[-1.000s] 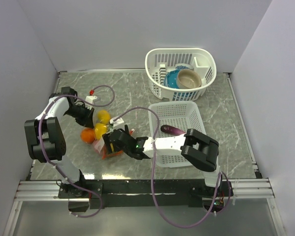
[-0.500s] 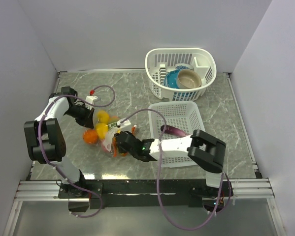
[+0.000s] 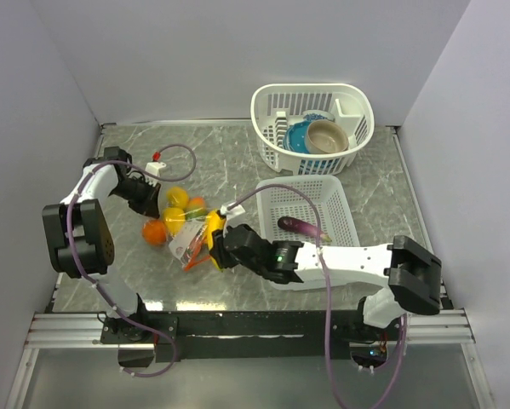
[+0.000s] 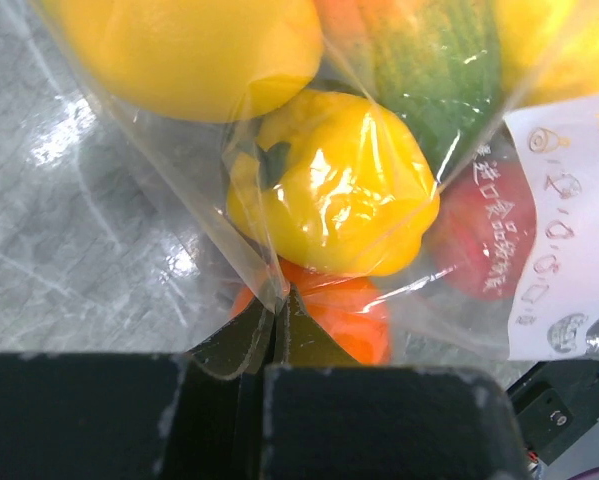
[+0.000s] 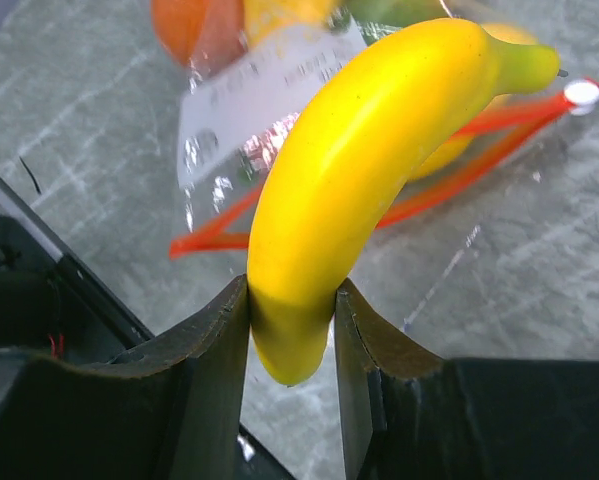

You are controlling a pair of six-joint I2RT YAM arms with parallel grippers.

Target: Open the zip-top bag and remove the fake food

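Right gripper [image 5: 291,292] clamping the banana [image 5: 359,150] — a piece coming out.
Its jaws, wide a second ago, are now gripping the banana's end at the red mouth of the bag [image 3: 185,239]; the left gripper [image 4: 276,325] is pinching the bag's far corner, anchoring it on the table [image 3: 237,162] — other fruit remaining inside.

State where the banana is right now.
In the right wrist view, the banana is gripped by the right gripper, just over the open mouth of the bag.
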